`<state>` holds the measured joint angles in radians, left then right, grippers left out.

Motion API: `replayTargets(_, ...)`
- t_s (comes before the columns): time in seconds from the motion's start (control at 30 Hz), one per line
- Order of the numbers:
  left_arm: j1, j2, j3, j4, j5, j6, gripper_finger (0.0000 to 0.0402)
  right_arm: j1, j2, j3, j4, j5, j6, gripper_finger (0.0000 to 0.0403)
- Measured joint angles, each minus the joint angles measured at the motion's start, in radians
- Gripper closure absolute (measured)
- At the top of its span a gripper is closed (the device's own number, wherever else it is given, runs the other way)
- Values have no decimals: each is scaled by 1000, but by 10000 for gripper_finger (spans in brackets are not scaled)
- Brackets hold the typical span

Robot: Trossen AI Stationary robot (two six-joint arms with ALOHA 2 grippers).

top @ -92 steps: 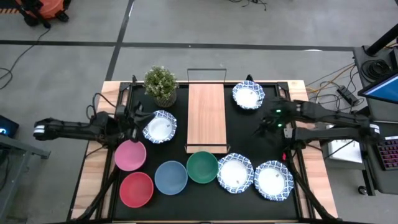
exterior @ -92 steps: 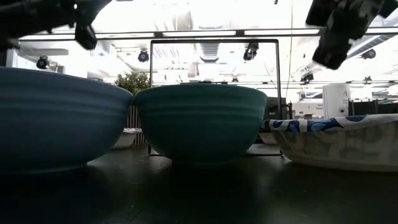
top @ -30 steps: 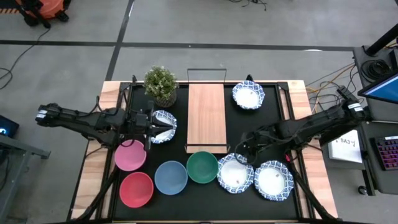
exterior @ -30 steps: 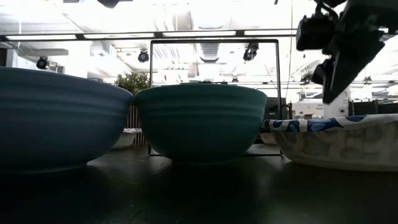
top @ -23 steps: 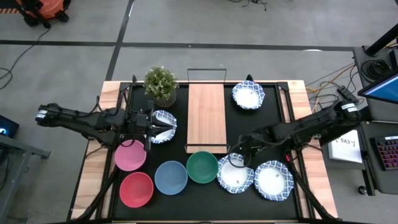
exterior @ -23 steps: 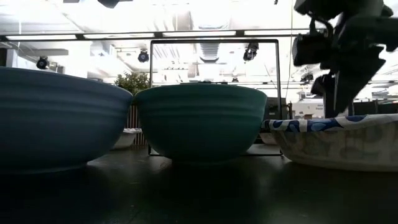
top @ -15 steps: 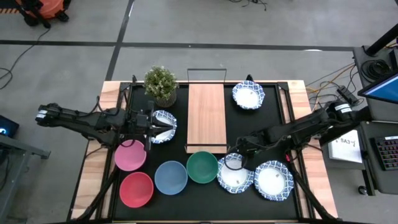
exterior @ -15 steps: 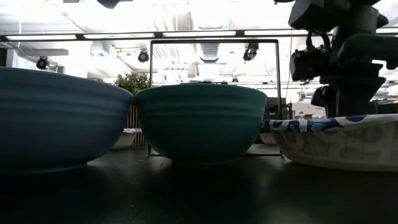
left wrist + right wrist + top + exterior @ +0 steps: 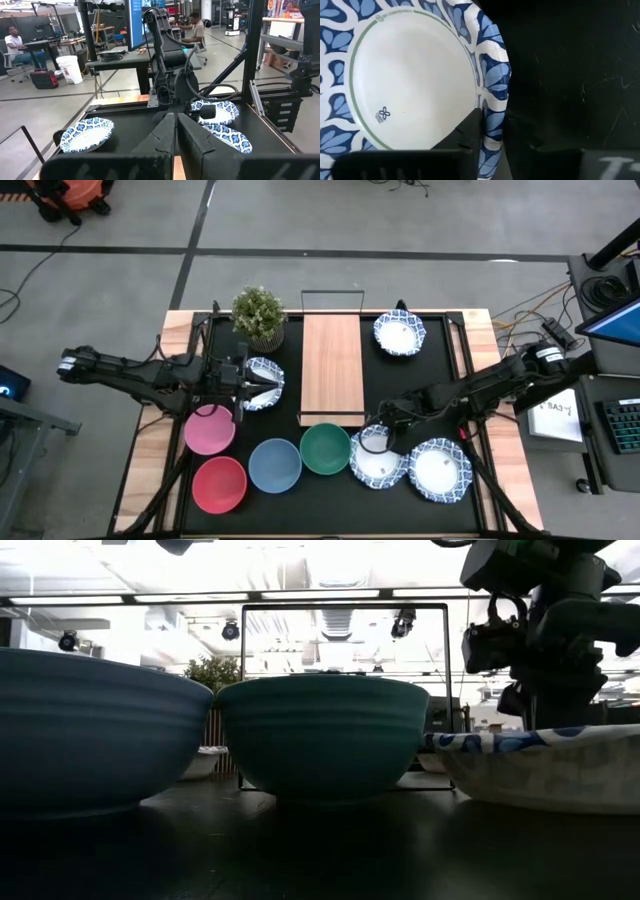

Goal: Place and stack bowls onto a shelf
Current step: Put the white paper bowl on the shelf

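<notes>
The wooden shelf (image 9: 332,365) lies mid-table on the black mat. Pink (image 9: 209,430), red (image 9: 219,484), blue (image 9: 275,465) and green (image 9: 325,448) bowls rest on their bases on the mat. So do patterned bowls at the far right (image 9: 400,334) and near right (image 9: 440,470). My right gripper (image 9: 375,438) is shut on a third patterned bowl (image 9: 382,468). My left gripper (image 9: 262,386) is shut and reaches level over the fourth patterned bowl (image 9: 274,378), left of the shelf. My right gripper pinches the patterned bowl's far rim (image 9: 495,100), with one finger (image 9: 467,135) inside the bowl and the other outside. The fingers slant down from the table's right side. The bowl (image 9: 540,765) sits on the mat. My left gripper: I cannot tell whether it touches the bowl under it.
A potted plant (image 9: 258,315) stands at the far left of the mat, beside the shelf's far end. The shelf's black wire frame (image 9: 345,608) rises behind the green bowl (image 9: 322,735). The near row of bowls stands close together.
My right gripper has gone toward the table's near-left and down, from above the mat beside the shelf onto the far rim of the patterned bowl. The bowl has stayed where it was.
</notes>
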<state>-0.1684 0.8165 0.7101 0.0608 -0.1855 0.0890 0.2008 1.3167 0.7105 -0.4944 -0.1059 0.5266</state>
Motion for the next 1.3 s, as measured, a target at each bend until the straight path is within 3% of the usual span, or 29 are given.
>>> replayTargets(0.3,0,1,0,0,0,0,402,0,-63,0,-27,-26,-6,389)
replayTargets(0.5,0,2,0,1,0,1,402,-3,-142,21,-109,-55,-4,393)
replayTargets(0.7,0,2,0,5,0,8,402,-25,-242,109,-284,-140,-2,394)
replayTargets(0.93,0,2,0,7,0,25,402,-82,-351,263,-281,-260,-10,394)
replayTargets(1.03,0,2,0,11,-6,57,402,-121,-360,349,-264,-232,-13,394)
replayTargets(1.17,0,0,0,21,-68,109,402,-202,-320,477,-260,-56,23,394)
replayTargets(1.3,0,-7,0,23,-170,135,402,-333,-236,583,-264,-50,-5,394)
